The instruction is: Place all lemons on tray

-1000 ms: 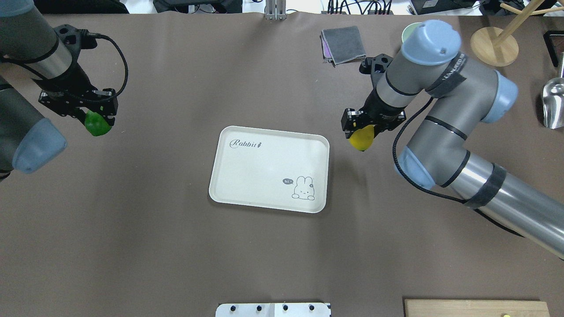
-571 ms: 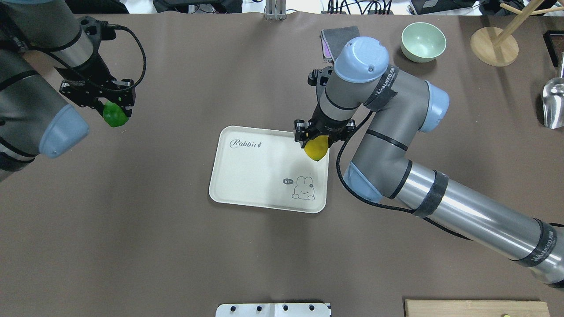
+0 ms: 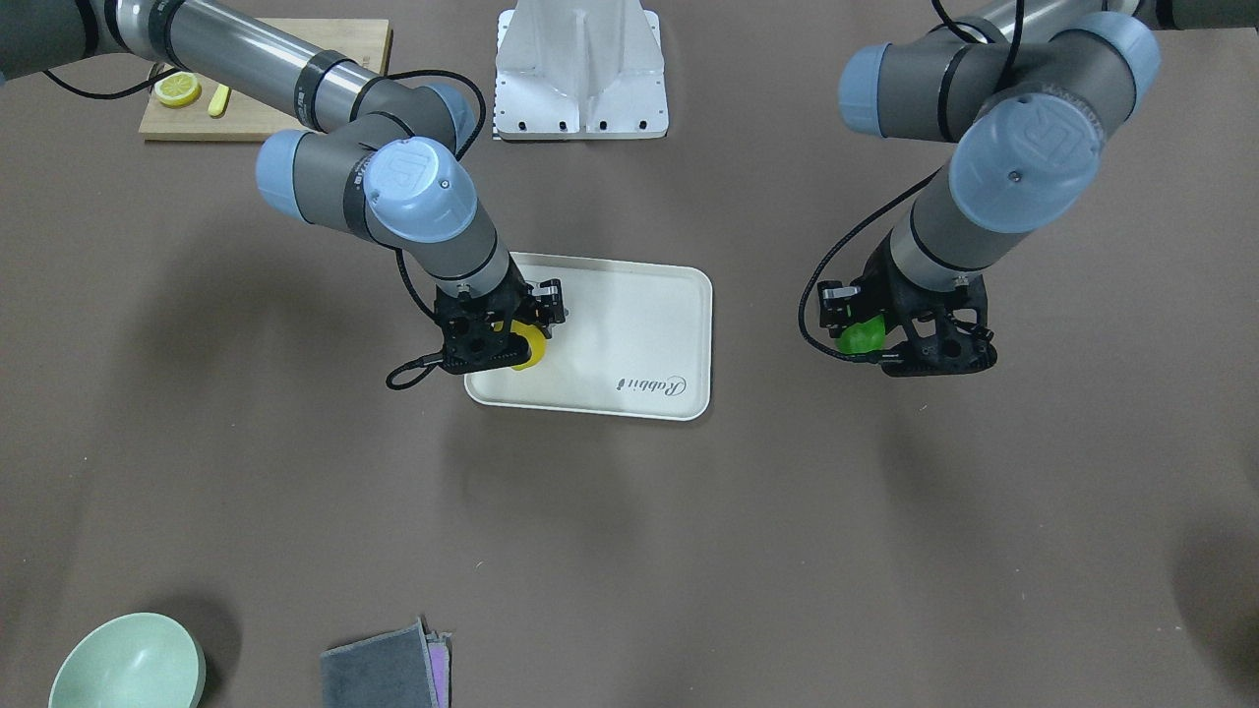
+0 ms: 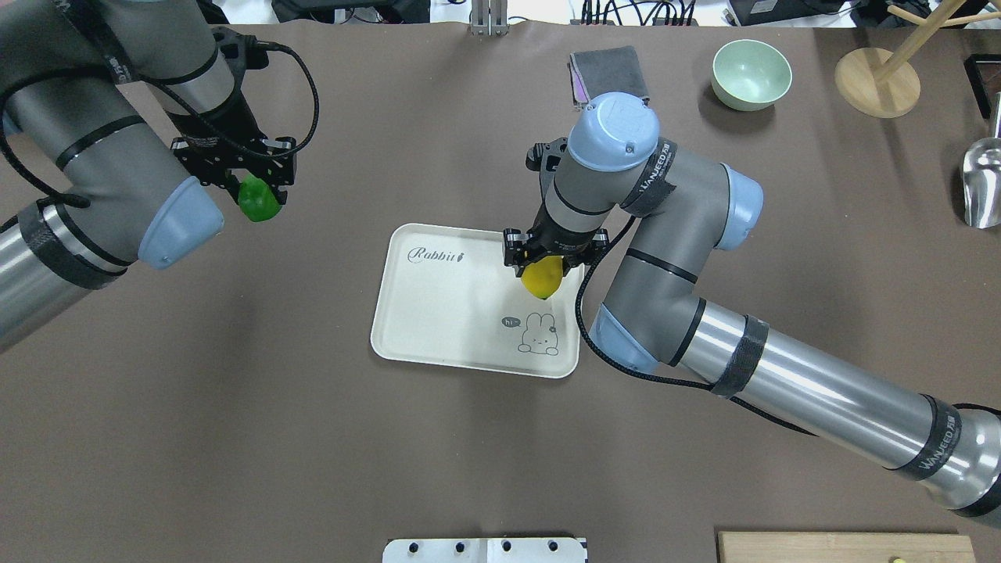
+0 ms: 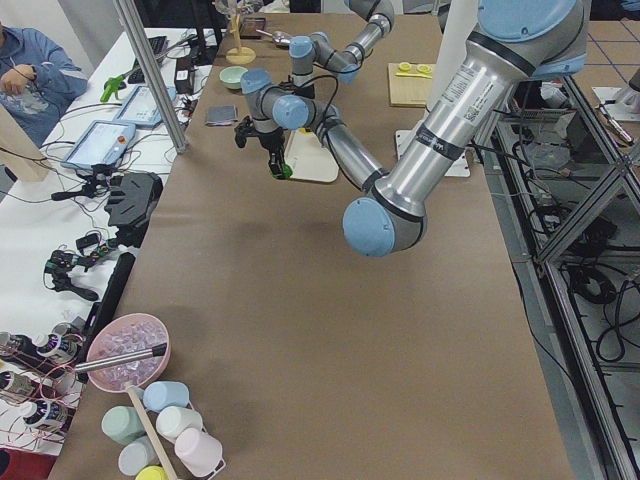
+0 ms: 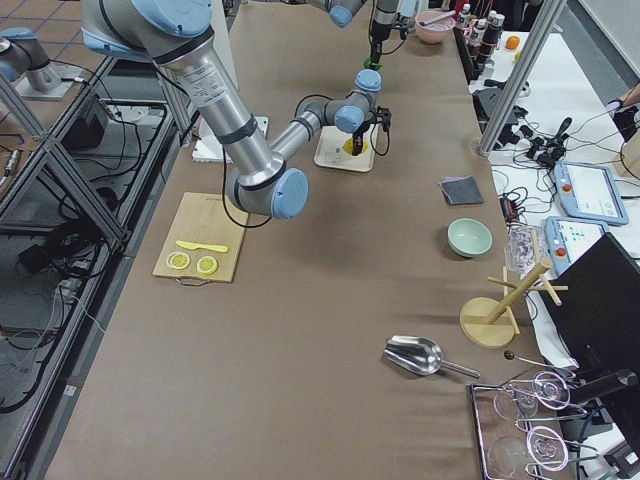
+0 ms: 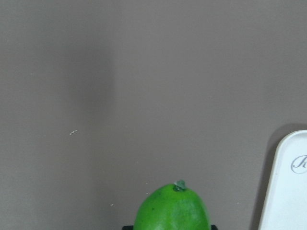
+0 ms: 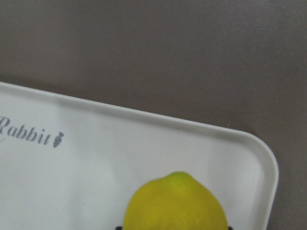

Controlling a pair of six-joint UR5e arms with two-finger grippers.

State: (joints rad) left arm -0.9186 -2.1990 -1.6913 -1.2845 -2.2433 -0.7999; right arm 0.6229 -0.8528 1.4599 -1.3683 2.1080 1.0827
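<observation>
Beyond the tray lie a grey cloth and green bowl.

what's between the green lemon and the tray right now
Nothing but bare brown table cover lies between the green lemon and the tray. The overhead view shows it, and the left wrist view agrees.

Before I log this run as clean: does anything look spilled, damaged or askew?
Nothing stands out. The right gripper holds the yellow lemon over the tray, the left gripper holds the green lemon over the table; both fruits look intact.
</observation>
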